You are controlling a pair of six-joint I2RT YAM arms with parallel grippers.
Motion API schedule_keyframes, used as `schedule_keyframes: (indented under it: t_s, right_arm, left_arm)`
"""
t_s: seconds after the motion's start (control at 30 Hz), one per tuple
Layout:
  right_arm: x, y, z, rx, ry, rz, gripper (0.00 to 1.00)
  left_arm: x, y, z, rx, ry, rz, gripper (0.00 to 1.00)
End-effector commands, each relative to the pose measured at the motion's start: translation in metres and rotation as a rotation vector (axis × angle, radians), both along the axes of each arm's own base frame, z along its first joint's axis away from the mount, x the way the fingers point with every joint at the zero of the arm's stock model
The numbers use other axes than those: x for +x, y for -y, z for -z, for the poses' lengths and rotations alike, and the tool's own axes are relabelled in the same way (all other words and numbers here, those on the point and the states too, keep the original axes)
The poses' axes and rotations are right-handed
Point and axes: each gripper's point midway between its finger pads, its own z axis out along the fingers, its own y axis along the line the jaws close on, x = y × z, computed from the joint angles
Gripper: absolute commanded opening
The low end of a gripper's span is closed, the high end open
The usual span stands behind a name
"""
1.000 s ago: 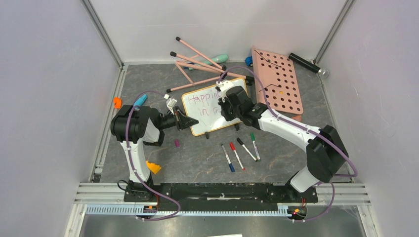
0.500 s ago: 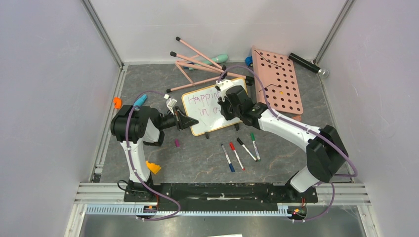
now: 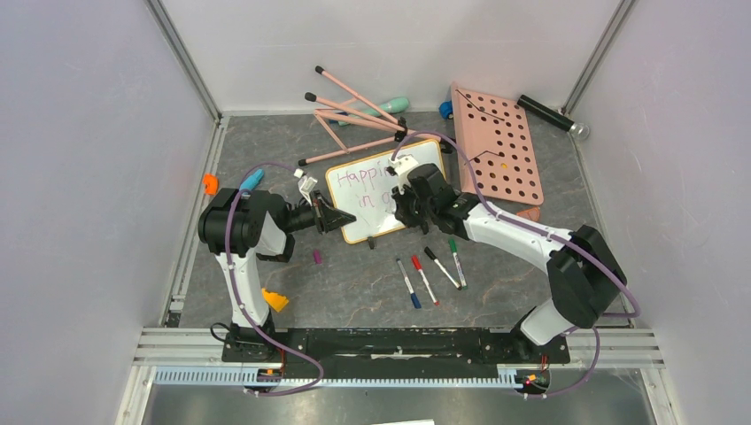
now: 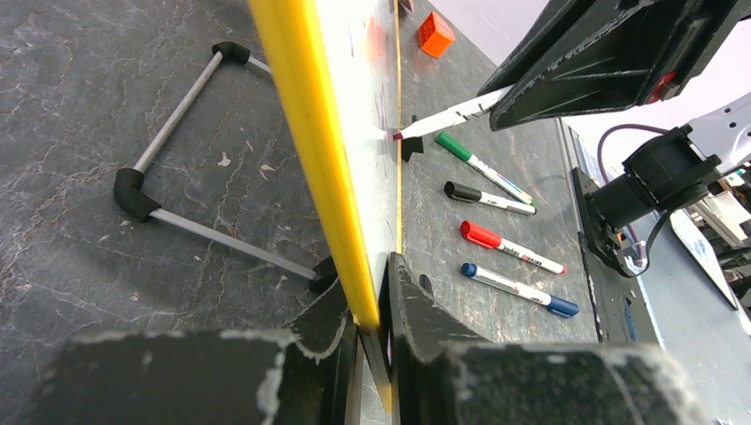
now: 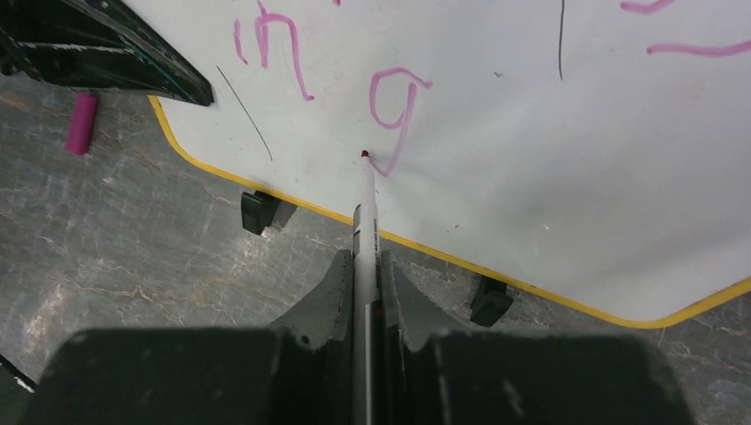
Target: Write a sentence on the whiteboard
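I am judging the whiteboard (image 5: pixel 549 159) light, stiff and slick: my left jaws are pinching its rim, my right jaws are clamping the marker (image 5: pixel 365 230).

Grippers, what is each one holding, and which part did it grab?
The right gripper holds a marker by its barrel, tip on the whiteboard. The left gripper pinches the whiteboard's yellow-rimmed edge.
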Motion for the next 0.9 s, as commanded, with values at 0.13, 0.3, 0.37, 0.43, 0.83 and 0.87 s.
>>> schedule_keyframes:
  t_s: [0.13, 0.3, 0.37, 0.43, 0.83, 0.87]
  right_arm:
    - [0.018, -0.031, -0.063, 0.185, 0.128, -0.048, 0.0]
    - [0.012, -0.01, -0.086, 0.217, 0.196, -0.003, 0.0]
    - [0.009, 0.0, -0.091, 0.22, 0.216, 0.024, 0.0]
    - [0.004, 0.009, -0.096, 0.231, 0.234, 0.051, 0.0]
    - [-0.031, 0.061, -0.093, 0.236, 0.302, 0.149, 0.0]
    - [-0.031, 0.064, -0.092, 0.227, 0.304, 0.157, 0.0]
  left_arm:
    - [0.004, -0.003, 0.013, 0.048, 0.111, -0.023, 0.13]
    - [0.005, -0.003, 0.013, 0.047, 0.112, -0.025, 0.13]
    - [0.006, -0.003, 0.013, 0.047, 0.111, -0.029, 0.14]
    - [0.006, -0.002, 0.012, 0.046, 0.113, -0.028, 0.13]
    - [0.009, -0.002, 0.013, 0.046, 0.113, -0.033, 0.13]
    - [0.01, -0.003, 0.013, 0.046, 0.113, -0.034, 0.13]
